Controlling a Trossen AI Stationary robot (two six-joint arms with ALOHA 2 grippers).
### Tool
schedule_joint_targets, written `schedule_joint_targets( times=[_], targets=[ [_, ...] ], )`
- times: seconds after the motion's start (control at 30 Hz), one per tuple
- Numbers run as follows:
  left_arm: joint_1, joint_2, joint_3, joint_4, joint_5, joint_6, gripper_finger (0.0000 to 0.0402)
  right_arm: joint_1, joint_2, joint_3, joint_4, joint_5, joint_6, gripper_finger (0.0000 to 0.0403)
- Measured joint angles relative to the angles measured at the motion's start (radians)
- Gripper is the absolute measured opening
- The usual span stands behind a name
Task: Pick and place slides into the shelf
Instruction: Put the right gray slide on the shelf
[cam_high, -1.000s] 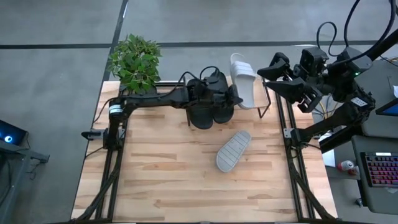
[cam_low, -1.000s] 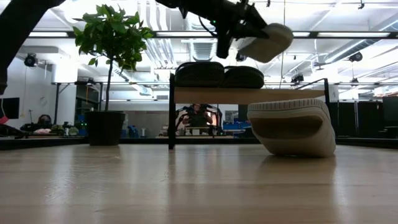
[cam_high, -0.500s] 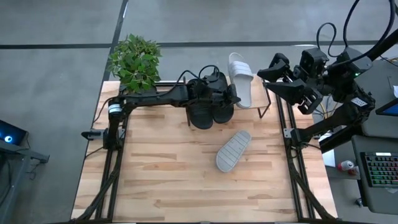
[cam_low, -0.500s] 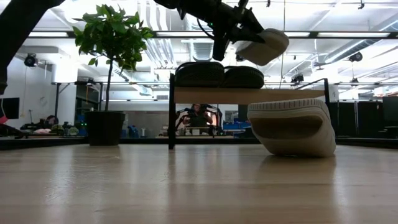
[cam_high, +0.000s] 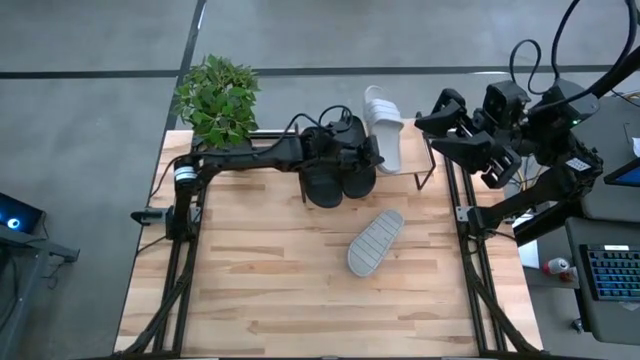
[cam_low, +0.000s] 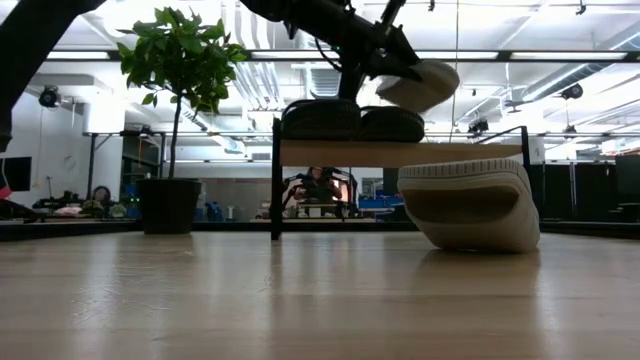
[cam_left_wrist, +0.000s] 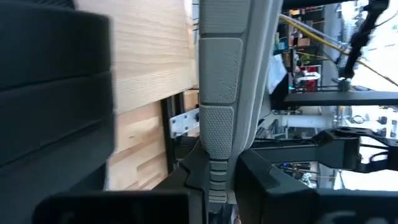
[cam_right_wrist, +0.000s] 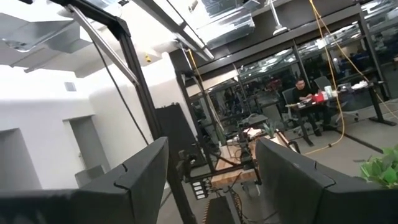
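1. Progress check: the black pair (cam_high: 338, 178) is already parked side by side on the left half of the shelf (cam_high: 425, 172), so I'd call the job about half done.
2. The left tool (cam_high: 372, 152) is clamped tight on one pale slide (cam_high: 384, 140) and holds it in the air over the shelf's right half, just beside the black pair. In the low view that slide (cam_low: 418, 84) hangs tilted above the plank and isn't touching it, so it's not placed yet.
3. The other pale slide (cam_high: 376, 241) is sole-up on the worktop (cam_high: 250, 290), near side of the shelf, a bit right of centre. Nobody's touching it; it looks like the last one to go.
4. The right tool (cam_high: 470, 145) hangs high above the worktop's right side, fingers part open, holding nothing.
5. Other stuff: a potted plant (cam_high: 216, 100) at the far-left corner, well clear of the action. The real squeeze is the black pair sitting right next to the open spot, so the carried slide could bump them going down.
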Motion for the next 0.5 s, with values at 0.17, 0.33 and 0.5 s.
schedule_joint_targets(
  times=[0.17,0.33,0.5],
  targets=[
    [0.004,0.000,-0.037,0.062,-0.007,-0.031,0.0030,0.000,0.000,0.000,0.000,0.000,-0.006,0.0233],
    [0.007,0.000,-0.041,0.086,-0.016,-0.056,0.0036,0.000,0.000,0.000,0.000,0.000,-0.006,0.0233],
    [0.007,0.000,-0.041,0.086,0.013,-0.055,0.0038,0.000,0.000,0.000,-0.001,0.000,-0.009,0.0233]
  ],
)
